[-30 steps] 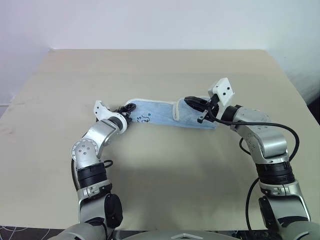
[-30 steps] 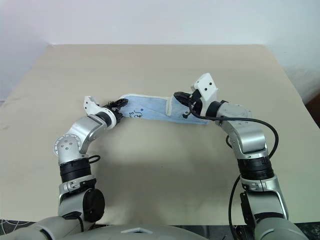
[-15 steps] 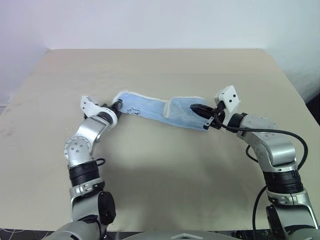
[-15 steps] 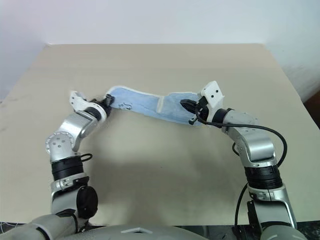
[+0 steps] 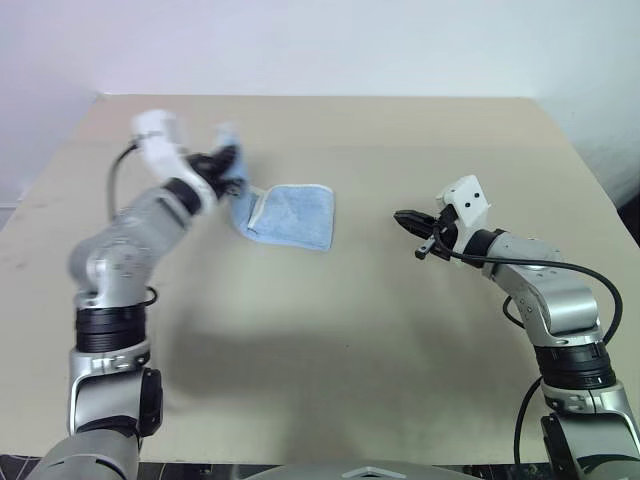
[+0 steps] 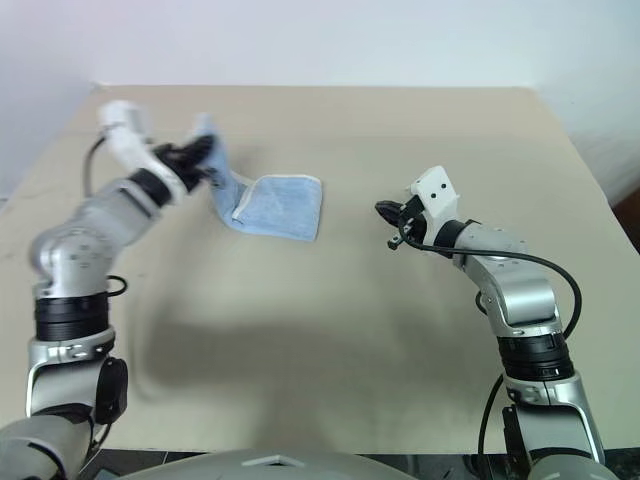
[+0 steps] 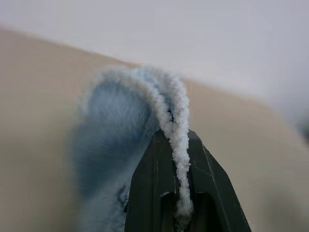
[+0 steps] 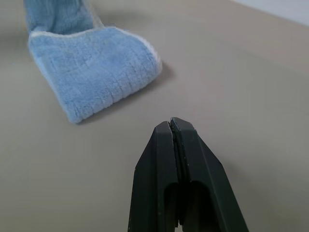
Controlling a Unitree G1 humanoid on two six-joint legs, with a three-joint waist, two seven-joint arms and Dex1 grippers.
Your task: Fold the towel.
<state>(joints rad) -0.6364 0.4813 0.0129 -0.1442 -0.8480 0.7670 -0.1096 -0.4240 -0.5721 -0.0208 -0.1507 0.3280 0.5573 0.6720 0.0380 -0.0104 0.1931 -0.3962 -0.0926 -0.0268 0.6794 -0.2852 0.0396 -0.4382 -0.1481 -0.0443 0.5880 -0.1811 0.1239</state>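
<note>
**Lifting one end of the towel with the left tool**

Pinching the towel's [image 5: 290, 213] whitish edging, the left tool [image 5: 224, 163] has its two fingers pressed together on the cloth; the left wrist view shows the stitched edge running straight down between the fingers [image 7: 159, 179]. The held end is raised off the worktop [image 5: 360, 330]. From the left tool the towel runs down and toward the right arm, and its free end lies flat on the worktop as a doubled, rounded flap.

The right tool [image 5: 405, 219] is pressed together and holds nothing. It hovers over bare worktop, pointing toward the towel.

Governing relation:
- The towel lies well apart from the right tool, across open worktop, on the left arm's side.
- The towel's long axis runs from the pinch at the left tool down to the resting flap, roughly in line with the gap between the two tools.
- The left tool is on the towel; of the towel's parts, the resting flap lies nearest the right tool.

Judgement: the towel is bunched rather than neatly folded, so the fold is not finished. The next move probably calls for the left tool to lay its end over the resting flap, or for the right tool to spread and take the flap's free edge.
</note>
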